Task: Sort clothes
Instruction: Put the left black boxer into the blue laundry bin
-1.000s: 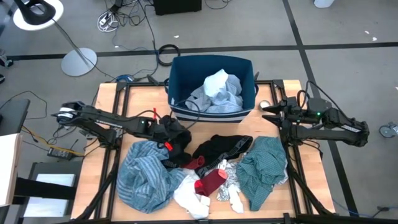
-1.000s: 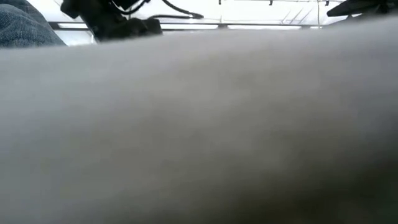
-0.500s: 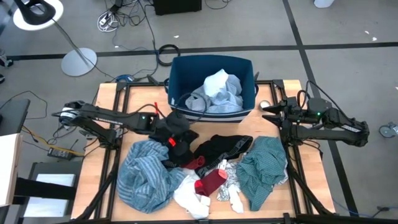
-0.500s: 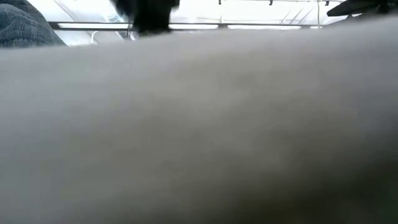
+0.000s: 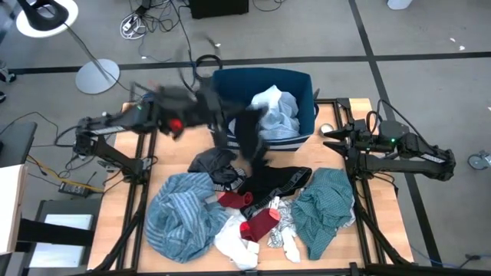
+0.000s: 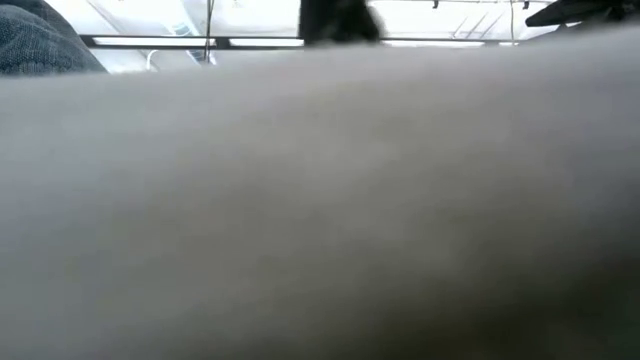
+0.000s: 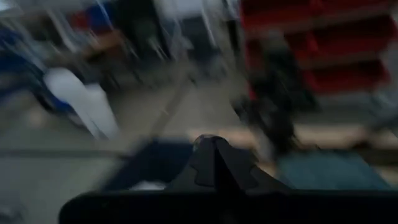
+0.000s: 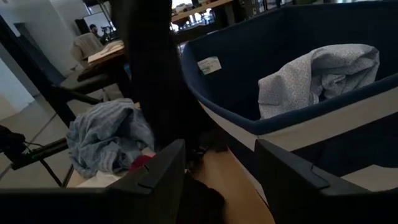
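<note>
Seen from above, the left tool [image 5: 217,115] is raised over the table's [image 5: 130,130] far left part, just beside the near-left corner of the dark blue fabric bin [image 5: 230,84], its fingers clenched on a black garment [image 5: 247,138] that hangs down in a long dark strip in front of the bin's striped front wall. The arm and the cloth are blurred in this view, so exactly how the fingers pinch the fabric cannot be made out. Inside the bin lie a white garment [image 5: 266,100] and light blue garments [image 5: 280,123]. The rest of the clothes are heaped across the near half of the table: a large blue striped garment [image 5: 180,218] on the left, a dark crumpled piece [image 5: 215,165] just above it, a black garment with pale trim [image 5: 276,180] in the middle, a dark red piece [image 5: 261,224] and white pieces [image 5: 234,244] toward the near edge, and a teal green garment [image 5: 326,207] on the right. The right tool [image 5: 331,134] rests at the table's right side, just beside the bin's right wall, its fingers spread apart and grasping nothing; in its own wrist view the two dark fingers [image 8: 158,171] frame the bin's rim [image 8: 273,121], a pale garment [image 8: 317,78] inside it, and the hanging black strip [image 8: 155,81] in front. The low view is almost wholly blocked by pale cloth [image 6: 320,200] close to the lens.
</note>
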Robot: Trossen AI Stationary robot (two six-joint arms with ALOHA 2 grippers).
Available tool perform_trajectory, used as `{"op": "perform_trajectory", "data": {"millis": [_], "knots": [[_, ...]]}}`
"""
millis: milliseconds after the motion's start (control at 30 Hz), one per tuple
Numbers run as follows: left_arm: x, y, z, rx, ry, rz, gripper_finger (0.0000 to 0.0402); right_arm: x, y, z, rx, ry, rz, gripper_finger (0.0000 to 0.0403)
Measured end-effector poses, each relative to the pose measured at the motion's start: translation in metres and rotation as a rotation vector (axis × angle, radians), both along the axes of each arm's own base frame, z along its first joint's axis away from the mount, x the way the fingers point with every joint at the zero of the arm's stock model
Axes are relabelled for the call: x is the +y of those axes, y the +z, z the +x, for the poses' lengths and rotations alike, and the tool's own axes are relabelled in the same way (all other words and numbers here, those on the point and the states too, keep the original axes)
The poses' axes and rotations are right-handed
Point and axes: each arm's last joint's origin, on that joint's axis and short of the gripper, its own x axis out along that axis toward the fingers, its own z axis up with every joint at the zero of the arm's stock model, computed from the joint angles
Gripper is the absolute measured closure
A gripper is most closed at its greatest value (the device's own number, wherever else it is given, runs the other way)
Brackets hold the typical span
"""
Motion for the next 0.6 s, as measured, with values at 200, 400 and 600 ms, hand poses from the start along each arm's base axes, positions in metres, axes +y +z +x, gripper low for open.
{"op": "perform_trajectory", "data": {"millis": [200,400,600], "knots": [[0.043,0.050,-0.024,-0.257,0.175,0.111,0.0401,0.000,0.000,0.000,0.003,0.002,-0.013,0.0208],[0.077,0.035,-0.025,-0.193,0.294,0.045,0.0401,0.000,0.000,0.000,0.003,0.003,-0.017,0.0208],[0.094,-0.006,-0.002,0.012,0.318,-0.011,0.0398,0.000,0.000,0.000,0.005,0.003,-0.022,0.0208]]}}
